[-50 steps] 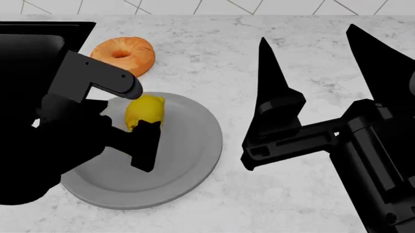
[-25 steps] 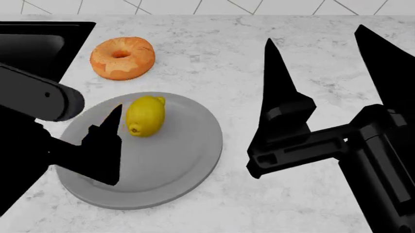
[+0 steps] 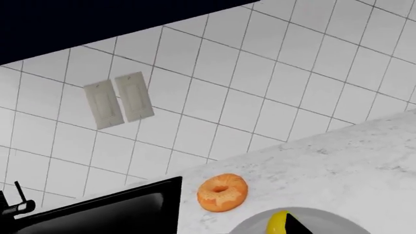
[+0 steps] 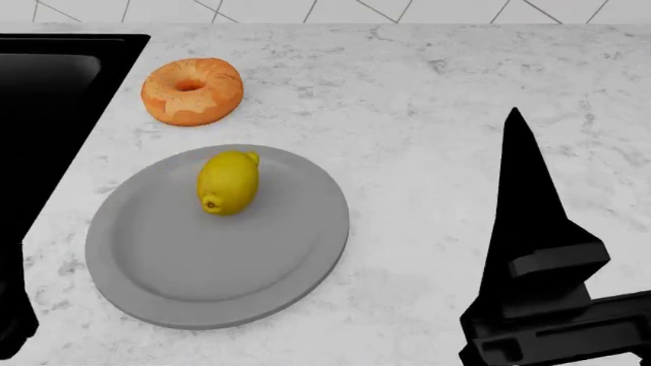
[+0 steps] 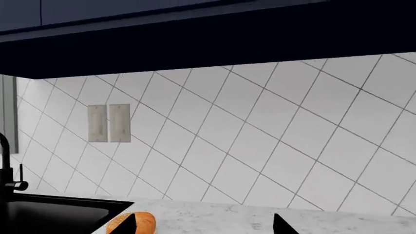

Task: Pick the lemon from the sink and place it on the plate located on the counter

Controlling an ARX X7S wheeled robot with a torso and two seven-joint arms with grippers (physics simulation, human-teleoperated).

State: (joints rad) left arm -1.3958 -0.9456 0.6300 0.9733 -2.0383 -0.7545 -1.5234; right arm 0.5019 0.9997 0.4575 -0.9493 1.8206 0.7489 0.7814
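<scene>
The small yellow oval lemon [image 4: 228, 183] lies on the round grey plate [image 4: 264, 267], free of both claws. The right claw [image 5: 204, 225] stands spread, well apart over the marbled white bench [image 4: 407, 99]; the left claw's state cannot be told — one dark tip shows. Count: one lemon, one plate, one orange ring donut [image 4: 192, 91] beside the black sink [image 4: 46, 91]. Nothing obstructs the lemon.

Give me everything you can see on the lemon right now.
The lemon is a small, bright yellow oval with a smooth, slightly glossy skin and a brownish nub at the end nearer the robot. It lies on its side on the grey plate, off-centre toward the donut but apart from it. No gripper touches it. The left wrist view shows only a yellow sliver.
</scene>
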